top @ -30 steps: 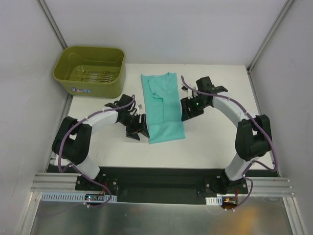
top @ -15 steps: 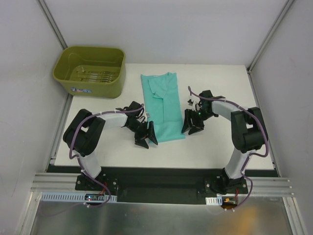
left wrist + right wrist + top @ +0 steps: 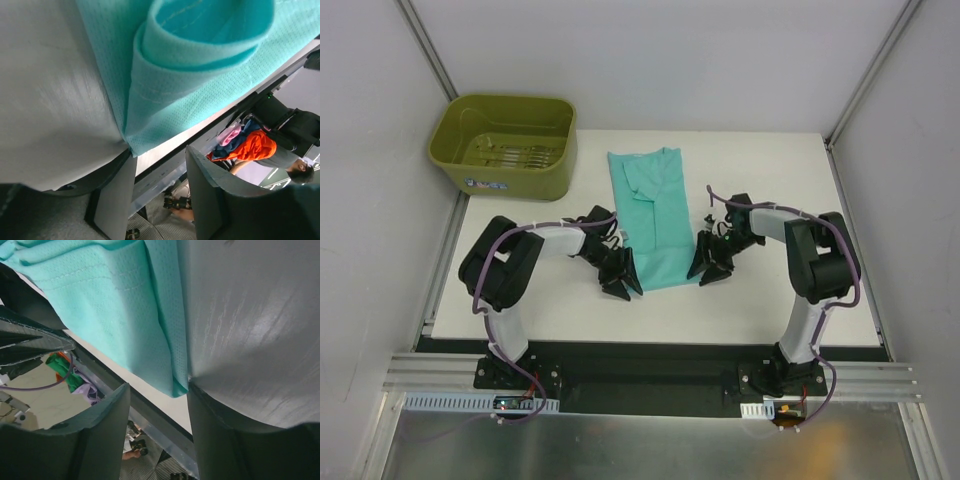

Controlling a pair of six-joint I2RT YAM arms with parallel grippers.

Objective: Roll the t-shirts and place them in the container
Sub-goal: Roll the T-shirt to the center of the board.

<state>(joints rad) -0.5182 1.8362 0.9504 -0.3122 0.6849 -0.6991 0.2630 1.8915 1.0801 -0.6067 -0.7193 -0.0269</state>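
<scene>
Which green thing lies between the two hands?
The teal t-shirt, folded into a long strip; the olive tub stands apart at the far left corner.

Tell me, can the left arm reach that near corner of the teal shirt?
Probably yes: the left claw sits right at the t-shirt's near left corner, its jaws apart, and nothing lies between it and the cloth.

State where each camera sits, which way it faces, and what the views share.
Top external: above and behind the bases, looking down on the white table, olive-green plastic tub, teal-green cotton t-shirt, left arm and right arm.
Left wrist: on the left tool, low, looking along its fingers at the shirt's near corner.
Right wrist: on the right tool, likewise, at the opposite near corner.
Shared: the shirt's near hem.
</scene>
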